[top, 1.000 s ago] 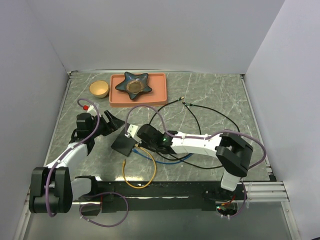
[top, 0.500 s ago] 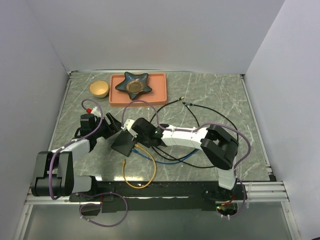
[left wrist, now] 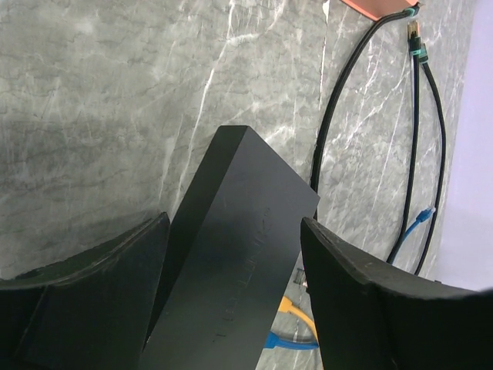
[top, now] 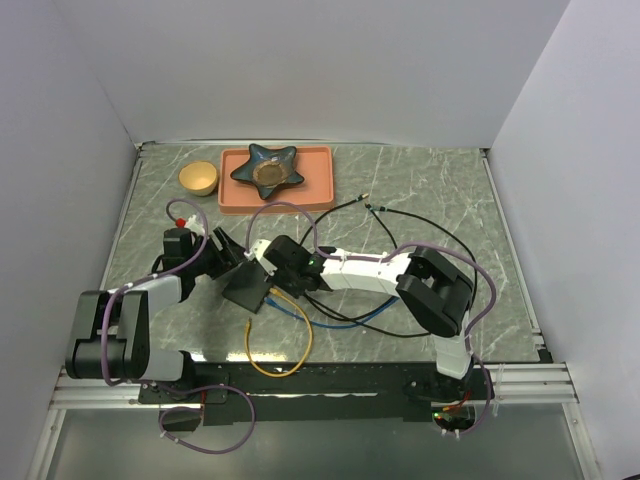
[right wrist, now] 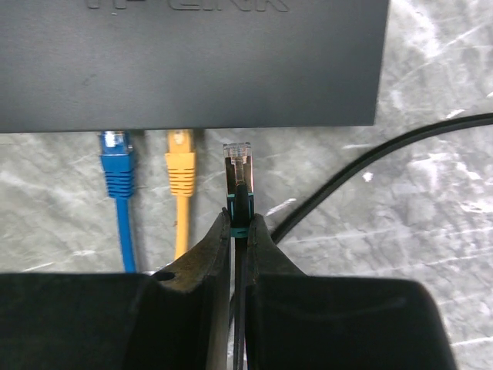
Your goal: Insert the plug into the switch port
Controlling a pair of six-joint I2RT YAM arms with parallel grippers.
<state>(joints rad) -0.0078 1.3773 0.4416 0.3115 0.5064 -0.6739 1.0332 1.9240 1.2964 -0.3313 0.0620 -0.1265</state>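
The right gripper (right wrist: pixel 239 225) has its jaws pinched nearly together on the teal boot of a clear-tipped plug (right wrist: pixel 238 171) on a black cable. The plug points at the socket side of the flat matte black rectangular switch port (right wrist: pixel 192 62), and its tip stops just short of that edge without entering. Just beside it on that side a yellow plug (right wrist: pixel 180 150) and then a blue plug (right wrist: pixel 114 148) already sit in the switch port's sockets. The left gripper (left wrist: pixel 233 223) stands with its jaws wide apart, one finger on either side of the switch port's opposite end. A strip of table shows between the box and one finger. Whether the other finger (left wrist: pixel 108 293) presses on the box I cannot tell, and the box itself looks tilted between them. From above, the switch port lies between the two grippers on the grey marbled table (top: pixel 440 190), nearer the left arm. A thin yellow cable (top: pixel 290 352) loops away from its socket side towards the arm bases, and a blue cable (top: pixel 305 316) runs out beside it. A second black cable end (top: pixel 368 206) lies well apart from the box, towards the back. Beyond the box at the back sits an orange-pink rectangular tray (top: pixel 315 195) holding a dark teal star-shaped dish (top: pixel 268 168). A small tan round bowl (top: pixel 198 178) stands just beside the tray.
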